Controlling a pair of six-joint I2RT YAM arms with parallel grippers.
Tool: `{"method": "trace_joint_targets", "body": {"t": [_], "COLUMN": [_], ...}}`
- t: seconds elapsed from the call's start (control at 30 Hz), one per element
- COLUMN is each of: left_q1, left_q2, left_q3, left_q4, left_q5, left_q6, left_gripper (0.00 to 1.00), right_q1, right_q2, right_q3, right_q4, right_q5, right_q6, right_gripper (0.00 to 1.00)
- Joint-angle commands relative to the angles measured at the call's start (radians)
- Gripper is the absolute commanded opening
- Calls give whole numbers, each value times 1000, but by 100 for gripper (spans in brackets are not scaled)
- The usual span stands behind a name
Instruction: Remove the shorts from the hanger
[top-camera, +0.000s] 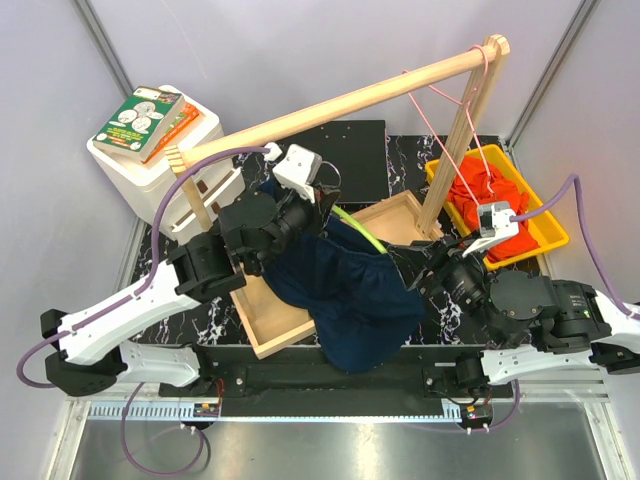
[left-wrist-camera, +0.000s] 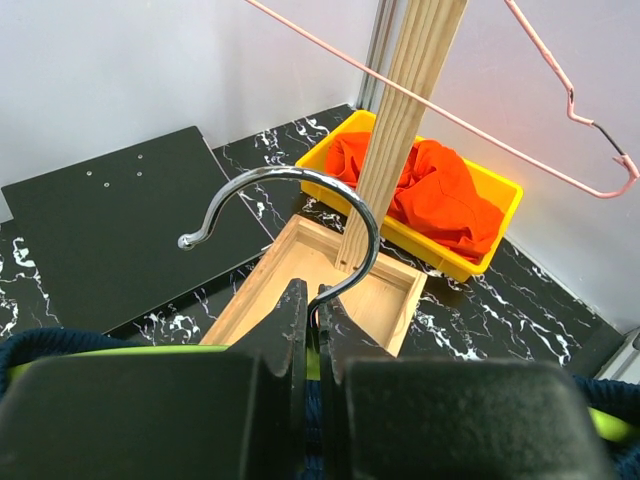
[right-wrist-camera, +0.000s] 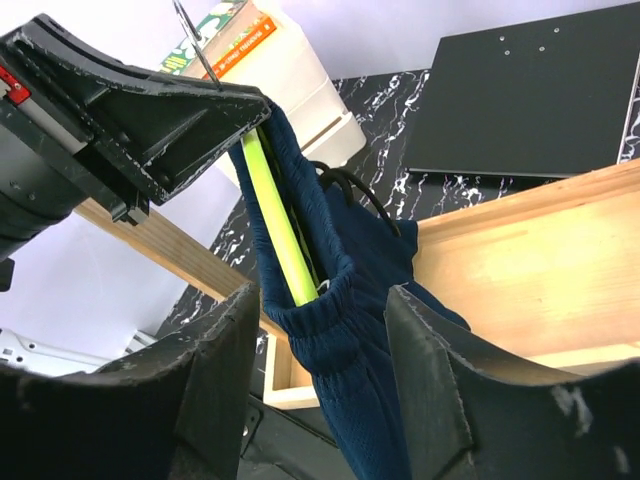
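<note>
The dark navy shorts hang from a yellow-green hanger bar with a chrome hook, over the wooden tray. My left gripper is shut on the hanger's neck just below the hook, as the left wrist view shows. My right gripper is open, its fingers on either side of the shorts' waistband and not touching it; it sits at the shorts' right edge in the top view. The orange shorts lie in the yellow bin.
A wooden rack spans the table, and its right post stands in the tray. An empty pink wire hanger hangs from the rack. A white box with books stands at the back left. A black plate lies behind the tray.
</note>
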Motion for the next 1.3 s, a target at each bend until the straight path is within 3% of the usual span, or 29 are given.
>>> {"method": "trace_joint_targets", "body": {"t": [0.0, 0.2, 0.27, 0.43, 0.47, 0.57, 0.87, 1.27], "left_q1": [3, 3, 3, 3, 2, 3, 2, 3], "left_q2": [-58, -69, -72, -81, -81, -78, -52, -61], "left_q3": [14, 18, 17, 12, 12, 15, 18, -57], "left_q4": [150, 150, 150, 149, 149, 152, 239, 388], "left_q5": [3, 13, 15, 6, 3, -25, -282, -479], "left_q6": [-21, -28, -30, -36, -36, -37, -13, 64], "left_gripper": [0, 0, 0, 0, 0, 0, 0, 0], "right_q1": [5, 4, 4, 4, 5, 4, 5, 5], "right_q2": [16, 38, 44, 46, 46, 29, -157, -428], "right_q3": [20, 12, 13, 6, 3, -16, -193, -442], "right_q4": [65, 94, 105, 120, 123, 125, 193, 71], "right_q5": [41, 12, 7, -1, -7, -17, -186, -496], "right_q6": [-10, -31, -38, -55, -56, -58, -203, -162], "right_gripper": [59, 50, 38, 25, 13, 0, 0, 0]}}
